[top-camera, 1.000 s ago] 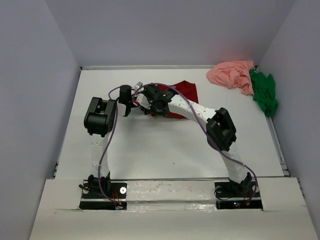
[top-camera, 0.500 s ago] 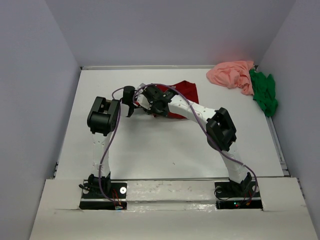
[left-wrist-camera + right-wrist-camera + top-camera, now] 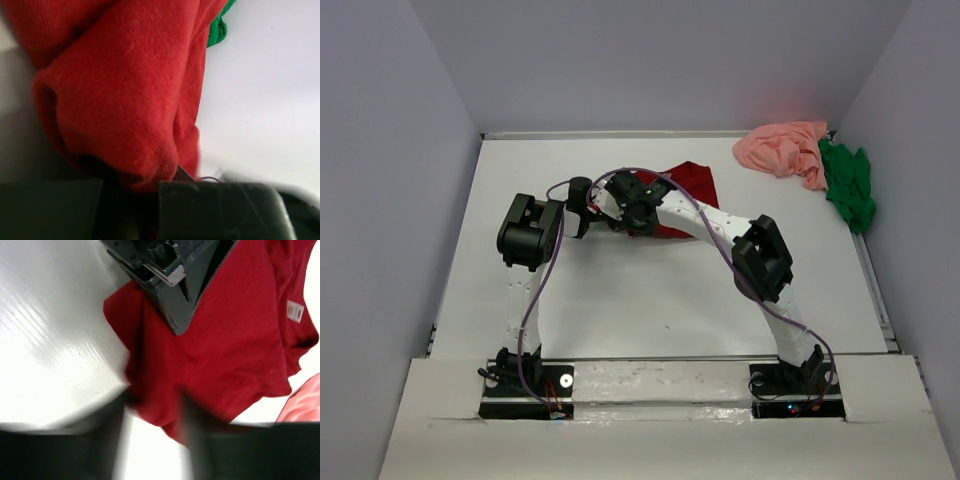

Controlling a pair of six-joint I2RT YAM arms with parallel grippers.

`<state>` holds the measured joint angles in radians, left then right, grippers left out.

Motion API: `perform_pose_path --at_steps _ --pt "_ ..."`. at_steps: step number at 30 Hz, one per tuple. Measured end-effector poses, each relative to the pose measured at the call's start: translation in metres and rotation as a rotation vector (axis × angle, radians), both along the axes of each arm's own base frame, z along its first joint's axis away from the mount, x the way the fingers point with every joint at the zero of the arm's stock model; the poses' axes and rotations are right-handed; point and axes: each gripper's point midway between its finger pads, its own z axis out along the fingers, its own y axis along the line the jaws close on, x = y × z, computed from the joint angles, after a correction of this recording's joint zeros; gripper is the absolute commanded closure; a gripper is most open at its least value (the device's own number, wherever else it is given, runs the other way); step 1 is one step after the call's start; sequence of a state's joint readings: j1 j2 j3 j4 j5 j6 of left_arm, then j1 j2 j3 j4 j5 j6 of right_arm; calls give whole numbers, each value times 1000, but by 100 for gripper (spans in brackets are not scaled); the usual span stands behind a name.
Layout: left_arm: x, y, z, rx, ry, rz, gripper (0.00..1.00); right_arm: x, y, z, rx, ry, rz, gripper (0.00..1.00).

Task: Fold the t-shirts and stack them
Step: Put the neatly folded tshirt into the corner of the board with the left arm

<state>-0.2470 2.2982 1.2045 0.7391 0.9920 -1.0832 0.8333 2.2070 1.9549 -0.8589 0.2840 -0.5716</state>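
At the near edge of the table (image 3: pixel 650 310), the two arms stand bolted side by side. The left arm (image 3: pixel 528 240) rises from its base and bends to the right. The right arm (image 3: pixel 762 262) rises, bends at the elbow and reaches left and far across the table. Both wrists meet just left of centre, in the far half of the table.

Left gripper (image 3: pixel 142 197): closed down on a bunched fold of the dark red t-shirt (image 3: pixel 690 182). Seen from its wrist camera, the cloth is gathered into the slot between the two dark fingers and swells out above them. No gap shows beside the cloth.

Right gripper (image 3: pixel 152 440): positioned just beside the left gripper, on its right. The jaws stand narrowly apart. Its fingers are blurred. A strip of white table shows in the gap between them, with an edge of the dark red t-shirt just beyond. Whether the pads touch the cloth cannot be told. The grey body of the left gripper appears at the top of this wrist view, over the cloth.

Dark red t-shirt: crumpled on the table, its left part under the two grippers, the rest spreading right and far from them. A small white label (image 3: pixel 295 311) shows on it.

Far right corner: the salmon pink t-shirt (image 3: pixel 782 148) lies in a crumpled heap. It touches the bright green t-shirt (image 3: pixel 848 185) on its right, which lies along the right edge of the table. Both are unfolded and well apart from the grippers.
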Motion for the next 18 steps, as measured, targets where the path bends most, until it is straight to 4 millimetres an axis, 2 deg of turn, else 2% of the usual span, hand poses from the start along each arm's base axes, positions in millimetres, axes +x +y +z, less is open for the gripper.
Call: perform_pose_path --at_steps 1,2,5,7,9,10,12,13,14,15,16,17,18 --pt "0 0 0 0 0 0 100 -1 0 0 3 4 -2 11" --pt "0 0 0 0 1 0 100 -2 0 0 5 11 -1 1" --pt "0 0 0 -1 1 -2 100 -16 2 2 30 76 10 0" --pt "-1 0 0 -2 0 -4 100 -31 7 12 82 141 30 0" --pt "-1 0 0 -3 0 -6 100 -46 12 39 162 174 55 0" --pt "-1 0 1 -4 -2 -9 100 -52 10 67 210 154 66 0" --pt "-3 0 1 -5 -6 -18 100 -56 4 108 283 102 75 0" --pt "-3 0 1 -3 -11 -26 100 -56 -9 142 340 34 64 0" --pt "-2 2 0 6 -18 -34 100 -55 -17 157 363 4 54 0" --pt "-1 2 1 10 -22 -41 100 -47 -38 177 400 -45 15 0" --pt "2 3 2 19 -36 -50 100 -41 -53 186 417 -72 -19 0" --pt "6 5 4 33 -62 -62 100 -27 -84 197 439 -119 -88 0" --pt "8 6 5 40 -78 -69 100 -17 -106 199 443 -140 -144 0"
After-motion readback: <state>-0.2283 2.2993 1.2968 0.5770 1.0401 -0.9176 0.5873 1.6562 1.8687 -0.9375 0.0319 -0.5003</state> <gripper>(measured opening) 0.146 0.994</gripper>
